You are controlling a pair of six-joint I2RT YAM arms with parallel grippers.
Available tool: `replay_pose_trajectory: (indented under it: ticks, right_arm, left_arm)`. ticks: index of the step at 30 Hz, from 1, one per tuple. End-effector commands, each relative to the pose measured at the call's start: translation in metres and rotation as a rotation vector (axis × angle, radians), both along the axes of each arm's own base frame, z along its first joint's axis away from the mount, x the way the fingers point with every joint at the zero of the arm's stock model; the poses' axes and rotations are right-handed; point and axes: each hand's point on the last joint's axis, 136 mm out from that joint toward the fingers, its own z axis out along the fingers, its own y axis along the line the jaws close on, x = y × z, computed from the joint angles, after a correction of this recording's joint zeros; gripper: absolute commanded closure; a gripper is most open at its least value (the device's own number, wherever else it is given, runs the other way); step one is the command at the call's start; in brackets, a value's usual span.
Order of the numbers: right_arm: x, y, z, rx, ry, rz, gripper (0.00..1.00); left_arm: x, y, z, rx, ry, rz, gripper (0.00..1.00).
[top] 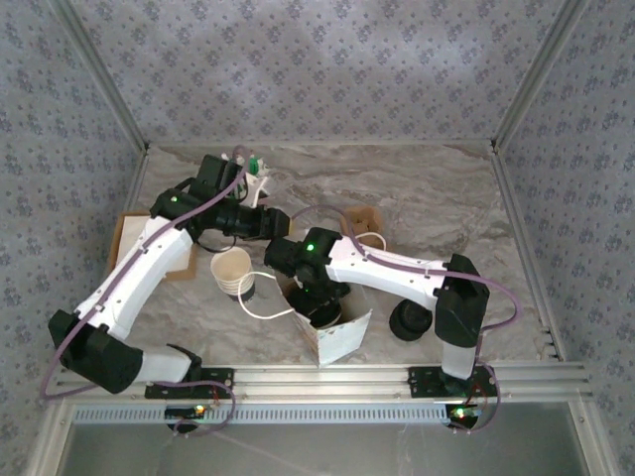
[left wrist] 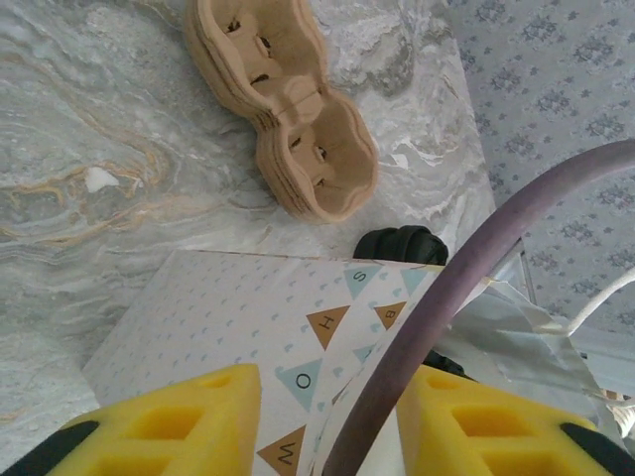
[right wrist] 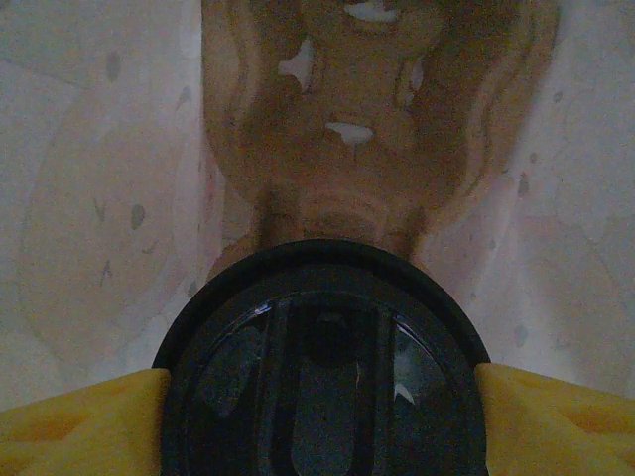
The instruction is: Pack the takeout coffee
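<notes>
My right gripper (right wrist: 319, 421) clamps the coffee (right wrist: 322, 347) over the bag's (left wrist: 218, 317) tray (right wrist: 332, 188), while my left gripper (left wrist: 327, 426) straddles the bag wall to steady it, though I cannot tell if it grips.

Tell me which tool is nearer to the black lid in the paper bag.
Right. The right tool has the black lid between its fingers, inside the paper bag; the left tool is at the bag's rim.

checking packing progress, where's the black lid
Right wrist view, bottom centre: black lid gripped by the right end effector, inside the white bag, over the carrier.
</notes>
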Motion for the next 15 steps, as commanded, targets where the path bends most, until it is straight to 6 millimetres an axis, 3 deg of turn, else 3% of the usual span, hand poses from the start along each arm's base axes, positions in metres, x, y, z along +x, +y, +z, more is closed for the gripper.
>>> replay_pose_trajectory:
  ticks: [1,8,15]
  right_arm:
    - [-0.003,-0.011,0.002,-0.022,0.011,0.005,0.21]
    - [0.002,-0.019,0.003,-0.034,-0.005,0.005,0.21]
    - [0.008,-0.028,0.007,-0.03,-0.01,-0.004,0.21]
  left_arm:
    - [-0.012,0.01,0.002,0.031,-0.012,0.019,0.65]
    - [-0.016,0.022,0.004,0.053,-0.029,0.079,0.78]
    - [-0.021,0.029,0.0,0.058,-0.024,0.115,0.82]
